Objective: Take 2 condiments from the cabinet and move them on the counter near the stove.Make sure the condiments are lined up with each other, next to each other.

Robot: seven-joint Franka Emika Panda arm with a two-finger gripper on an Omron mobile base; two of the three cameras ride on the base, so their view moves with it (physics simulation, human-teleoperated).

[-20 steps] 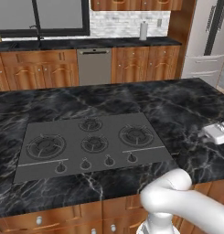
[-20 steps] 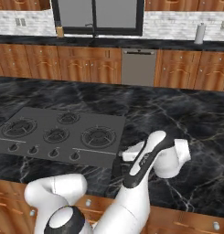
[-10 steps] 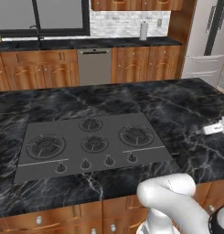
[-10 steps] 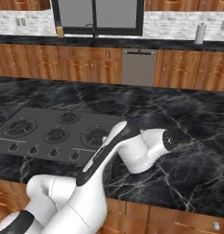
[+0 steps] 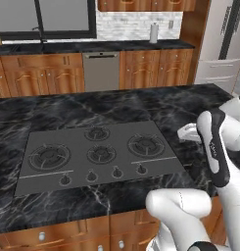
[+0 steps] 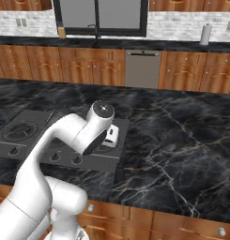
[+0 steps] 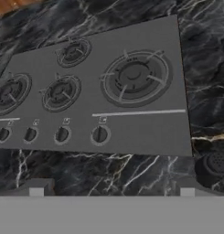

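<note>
The stove (image 5: pixel 99 152) lies flat in the black marble counter (image 5: pixel 141 105), its four burners and knob row facing me. My gripper (image 5: pixel 188 132) hovers just off the stove's right edge, above the counter. From the right base camera it (image 6: pixel 111 135) sits over the stove's (image 6: pixel 22 133) right burner. In the hand view the fingertips (image 7: pixel 36 187) stand wide apart at the bottom; the gripper (image 7: pixel 111 189) is open with nothing in it, looking down on the stove (image 7: pixel 131 91). One condiment, a dark shaker, stands on the counter by the stove's near right corner. A strip of wall cabinet (image 5: pixel 141 4) shows at the top.
A white paper-towel roll (image 5: pixel 154 32) stands on the back counter, above base cabinets and a dishwasher (image 5: pixel 101 71). A fridge (image 5: pixel 224 44) is at the far right. A dark round shape (image 7: pixel 216 167) lies on the counter right of the stove; it is the condiment shaker.
The arm has swung up and folded; the hand has come left from the counter's right edge to the stove's right side. The base has stayed put.
</note>
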